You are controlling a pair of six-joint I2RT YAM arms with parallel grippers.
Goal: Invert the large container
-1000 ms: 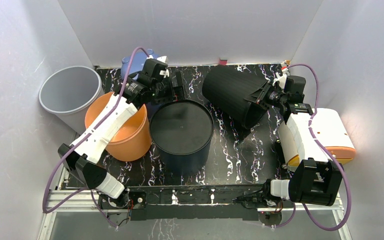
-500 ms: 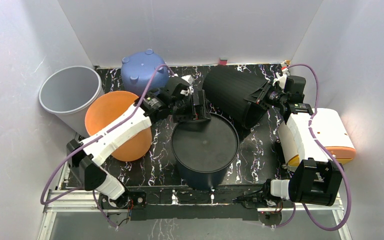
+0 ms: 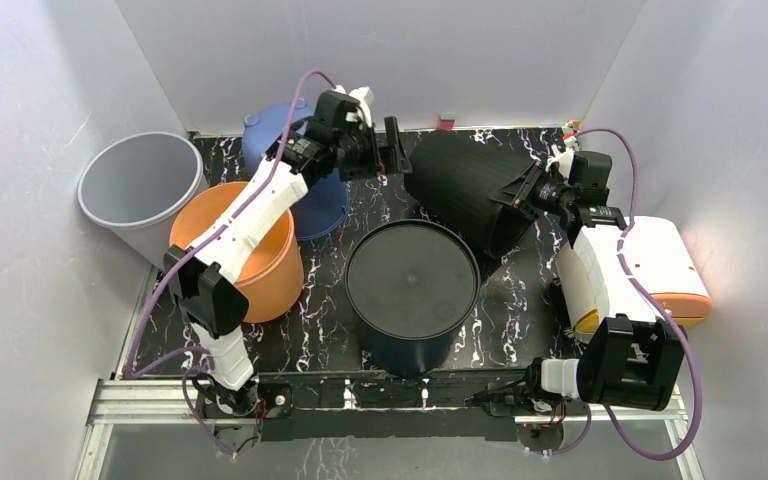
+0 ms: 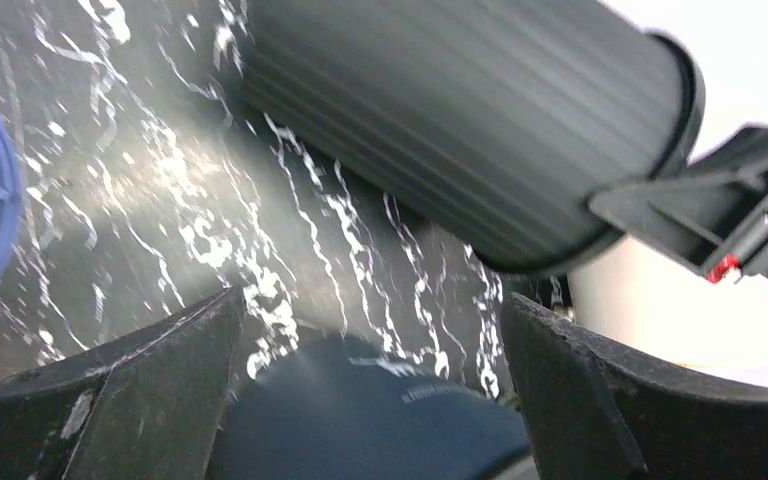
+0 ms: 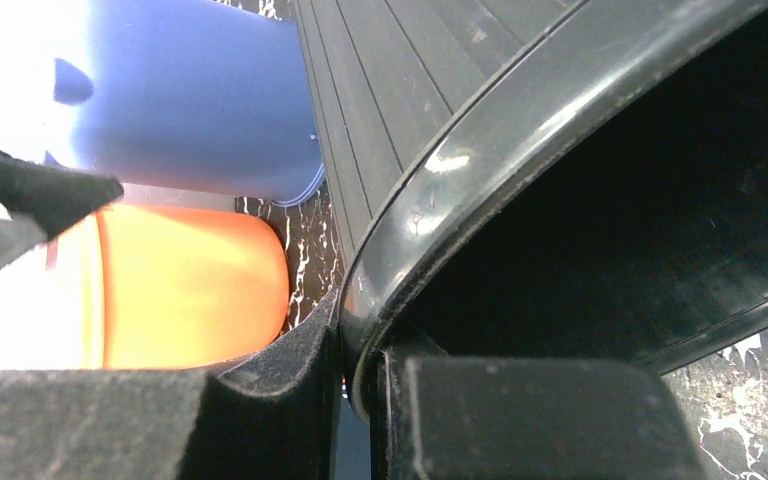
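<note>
The large black ribbed container lies tilted on its side at the back right of the table, its mouth facing right. My right gripper is shut on its rim, one finger outside the wall and one inside. My left gripper is open and empty, in the air by the container's closed base at the back. In the left wrist view the ribbed wall lies ahead of the open left gripper.
A dark navy container stands upside down in the middle, below the left gripper. An orange bucket and an upturned blue container stand left. A grey bin is far left, a white-and-orange box far right.
The dark navy container has slid to the right. My left gripper has left it and moved to the back, next to the black container's base. The right gripper has not moved.
</note>
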